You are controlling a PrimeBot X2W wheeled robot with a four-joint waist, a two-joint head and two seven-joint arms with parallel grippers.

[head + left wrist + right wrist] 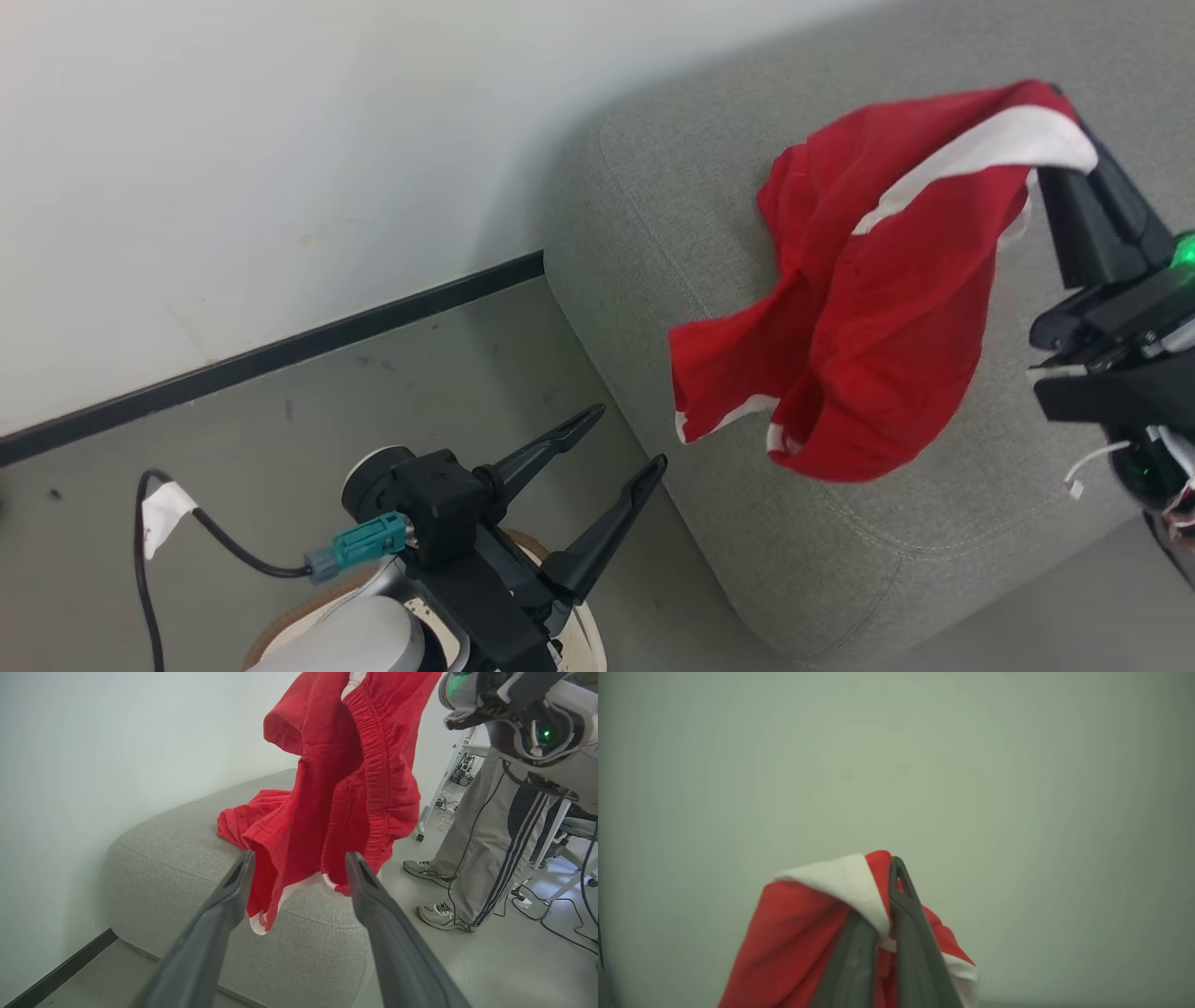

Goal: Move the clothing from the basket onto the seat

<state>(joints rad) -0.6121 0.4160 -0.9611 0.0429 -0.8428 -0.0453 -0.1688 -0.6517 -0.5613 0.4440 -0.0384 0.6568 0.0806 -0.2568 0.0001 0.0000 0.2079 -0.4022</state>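
Left wrist view: clothing (327, 788) vertical lengthwise

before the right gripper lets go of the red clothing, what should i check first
1. Right gripper shut on the clothing: ok, it pinches the top edge.
2. Clothing hangs over the seat, inside its edges: ok in the head view.
3. Lowest fold already resting on the seat: cannot tell for sure, though one fold looks to lie on it in the left wrist view.
4. Left gripper open and apart from the clothing: ok.
5. Person standing beside the seat is off the drop spot: ok.
6. Basket has no more clothing in it: cannot tell, its inside is mostly hidden.
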